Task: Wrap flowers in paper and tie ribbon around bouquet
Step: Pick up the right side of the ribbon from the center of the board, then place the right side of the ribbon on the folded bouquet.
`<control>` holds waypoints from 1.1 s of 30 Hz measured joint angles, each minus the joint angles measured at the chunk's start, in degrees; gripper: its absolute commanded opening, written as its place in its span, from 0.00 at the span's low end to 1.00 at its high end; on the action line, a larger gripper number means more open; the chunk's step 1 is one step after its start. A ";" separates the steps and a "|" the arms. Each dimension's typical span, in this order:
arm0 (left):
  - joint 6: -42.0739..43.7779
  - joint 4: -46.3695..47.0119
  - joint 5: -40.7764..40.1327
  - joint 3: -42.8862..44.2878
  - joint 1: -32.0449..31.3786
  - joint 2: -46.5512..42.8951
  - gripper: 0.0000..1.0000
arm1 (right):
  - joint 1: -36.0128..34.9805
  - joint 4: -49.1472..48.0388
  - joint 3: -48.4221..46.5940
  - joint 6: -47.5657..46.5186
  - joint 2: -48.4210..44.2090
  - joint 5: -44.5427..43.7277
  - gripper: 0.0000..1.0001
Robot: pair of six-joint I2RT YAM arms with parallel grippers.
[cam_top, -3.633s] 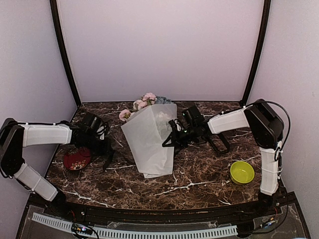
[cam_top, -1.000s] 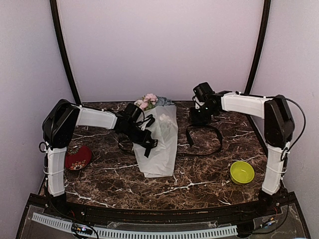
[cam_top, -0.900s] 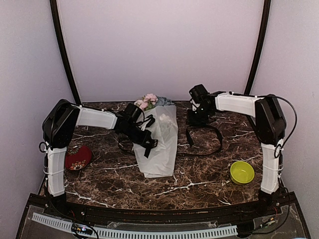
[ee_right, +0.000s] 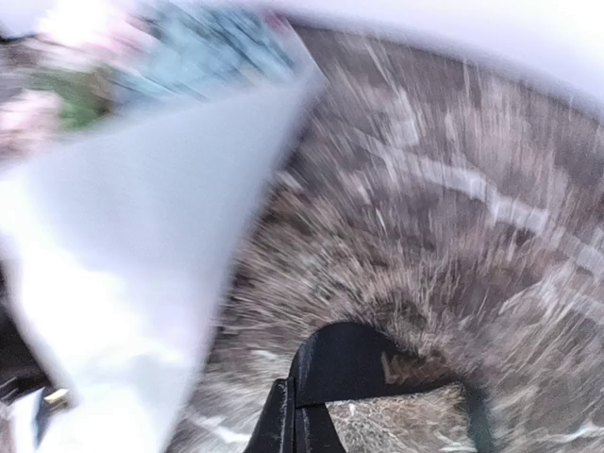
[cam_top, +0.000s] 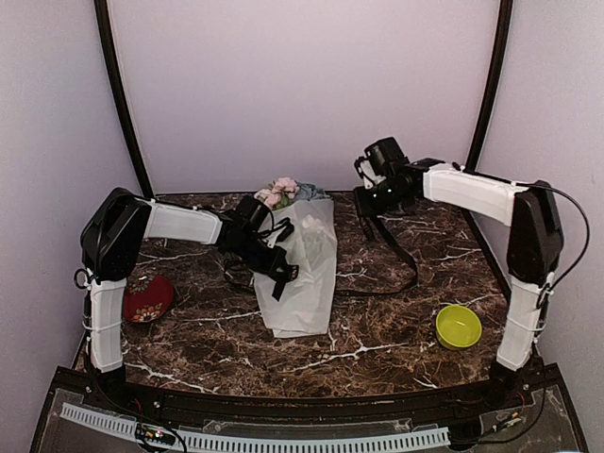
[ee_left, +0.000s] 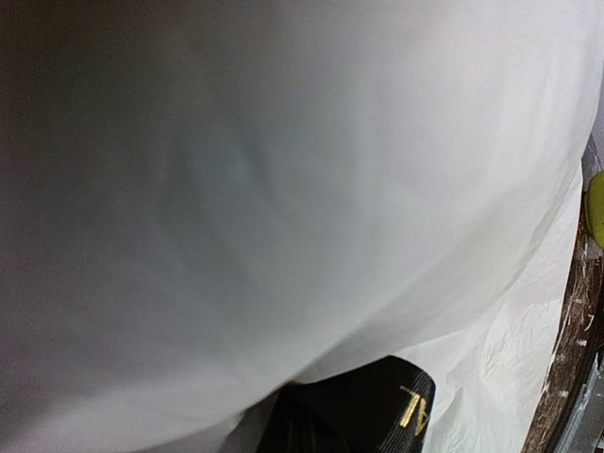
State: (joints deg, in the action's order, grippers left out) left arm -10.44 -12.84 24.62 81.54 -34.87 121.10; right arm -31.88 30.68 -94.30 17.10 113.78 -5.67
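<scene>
Red bowl (cam_top: 146, 299) by the counter's (cam_top: 377, 342) left edge, green bowl (cam_top: 459, 327) front right. Bouquet (cam_top: 308, 236) mid-counter between the arms, flowers (cam_top: 283, 192) toward the back edge. Left gripper (cam_top: 281, 278) low, clenched at the left side of the paper (cam_top: 304, 294); can't tell if it's pinched. Right gripper (cam_top: 366, 204) high near the back edge, clamped on the ribbon (cam_top: 412, 269), which hangs to the counter.

The bouquet (cam_top: 304, 274) lay mid-way across the table (cam_top: 377, 330), flowers (cam_top: 283, 192) toward twelve o'clock. The ribbon (cam_top: 404, 255) trailed from my right gripper (cam_top: 371, 202) at two. A bowl (cam_top: 146, 298) sat at eight, a second bowl (cam_top: 459, 327) at four.
</scene>
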 measured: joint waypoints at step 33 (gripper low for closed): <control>1.29 -2.60 -1.57 1.29 0.00 0.09 0.00 | -13.33 -37.22 3.52 4.09 -0.50 47.21 0.00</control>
State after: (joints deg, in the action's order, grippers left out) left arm -9.15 -15.44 23.05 82.83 -34.87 121.19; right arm -45.21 -6.55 -90.78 21.19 113.27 41.54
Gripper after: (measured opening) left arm 0.006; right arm 0.004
